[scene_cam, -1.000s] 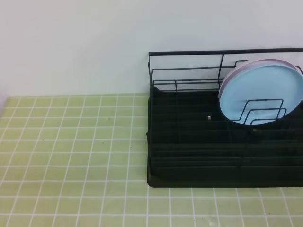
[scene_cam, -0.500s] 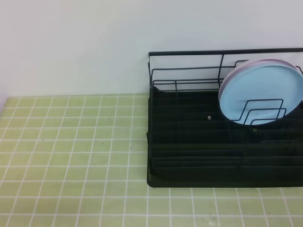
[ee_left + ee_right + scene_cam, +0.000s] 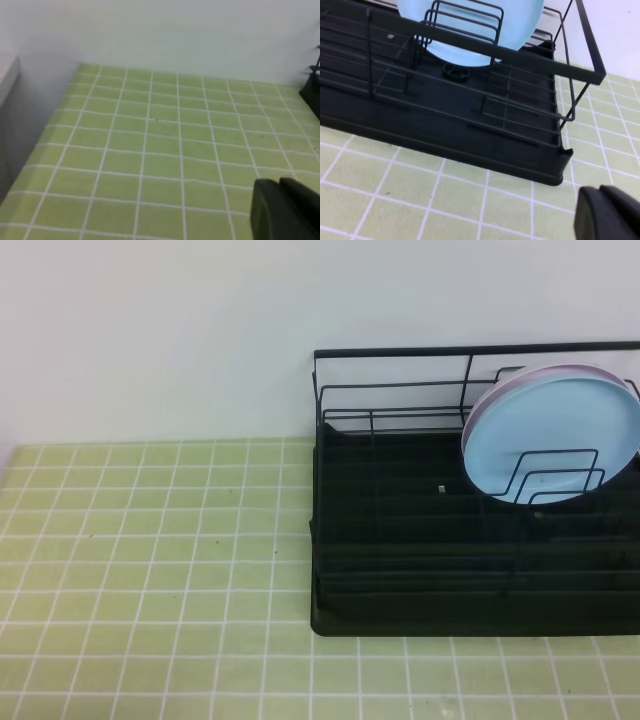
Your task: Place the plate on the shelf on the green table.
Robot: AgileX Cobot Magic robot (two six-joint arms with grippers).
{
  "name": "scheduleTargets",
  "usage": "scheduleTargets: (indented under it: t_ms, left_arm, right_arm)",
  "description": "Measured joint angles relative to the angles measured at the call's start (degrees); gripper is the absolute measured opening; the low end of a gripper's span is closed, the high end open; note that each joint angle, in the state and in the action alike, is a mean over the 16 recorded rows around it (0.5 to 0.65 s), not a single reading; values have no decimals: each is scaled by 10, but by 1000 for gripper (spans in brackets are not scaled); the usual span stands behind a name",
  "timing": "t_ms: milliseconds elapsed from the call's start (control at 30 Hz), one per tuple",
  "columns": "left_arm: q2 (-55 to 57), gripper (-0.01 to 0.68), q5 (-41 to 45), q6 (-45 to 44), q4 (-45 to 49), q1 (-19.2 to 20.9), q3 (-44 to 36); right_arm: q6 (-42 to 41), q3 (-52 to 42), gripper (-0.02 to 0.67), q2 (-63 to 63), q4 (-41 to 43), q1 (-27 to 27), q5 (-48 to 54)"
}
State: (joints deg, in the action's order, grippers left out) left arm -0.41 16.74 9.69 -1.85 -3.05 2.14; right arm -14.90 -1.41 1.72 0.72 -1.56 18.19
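Observation:
The light blue plate [image 3: 540, 425] stands on edge in the right part of the shelf [image 3: 400, 540], leaning among the upright wire dividers; the right wrist view shows the plate [image 3: 520, 25] behind the shelf's [image 3: 445, 130] top bar. The green table [image 3: 150, 570] carries the shelf on its right side. Neither gripper appears in the high view. My left gripper [image 3: 285, 210] hangs shut and empty over bare tiles, left of the shelf's corner [image 3: 312, 92]. Shut and empty too, my right gripper [image 3: 607, 212] hovers over the tiles just outside the shelf's near right corner.
A pale pink plate's rim [image 3: 570, 368] shows just behind the blue one. A small white speck [image 3: 441, 487] lies on the shelf's tray. A white wall runs behind the table, and a grey ledge [image 3: 7, 80] borders the tiles at far left.

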Motion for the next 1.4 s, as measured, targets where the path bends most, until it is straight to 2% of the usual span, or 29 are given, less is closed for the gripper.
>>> scheduleTargets:
  t_ms: [433,1400]
  left_arm:
    - [0,1,-26,9,18,-11,-24]
    - [1,-1,12,-37,27,-21,-22]
  right_arm:
    - [0,0,1,0,0,0,0]
    - [0,0,1,0,0,0,0]
